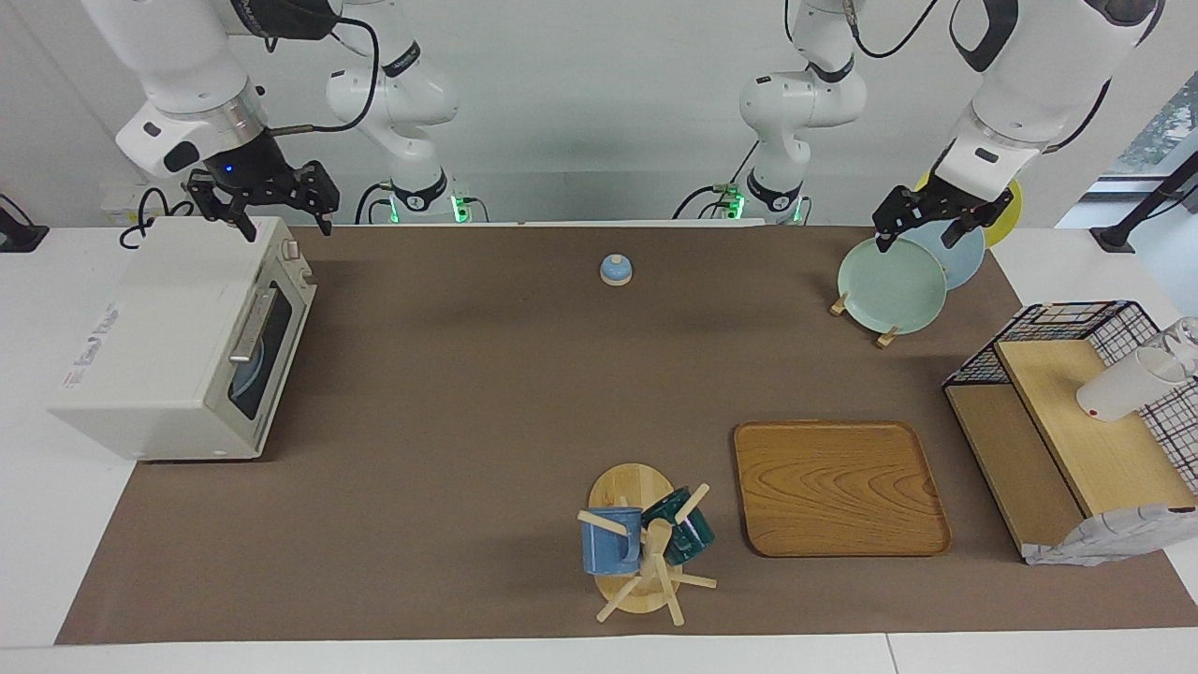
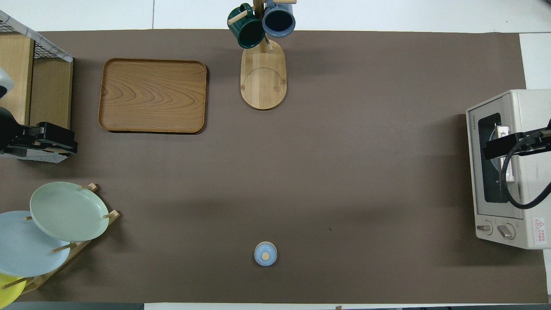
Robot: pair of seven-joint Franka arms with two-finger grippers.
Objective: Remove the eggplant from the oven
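The off-white oven (image 1: 178, 346) stands at the right arm's end of the table, its door shut, with the silver handle (image 1: 251, 328) across the dark window. It also shows in the overhead view (image 2: 516, 172). No eggplant is in view; through the glass I see only a blue rounded shape. My right gripper (image 1: 285, 227) is open and hangs over the oven's top corner nearest the robots; in the overhead view (image 2: 499, 144) it lies over the door. My left gripper (image 1: 915, 241) is open and empty over the mat near the plate rack.
A rack with a green plate (image 1: 891, 284) and other plates stands near the left arm. A wooden tray (image 1: 840, 487), a mug tree (image 1: 641, 543), a small blue lidded pot (image 1: 615, 270) and a wire shelf (image 1: 1076, 421) stand on the brown mat.
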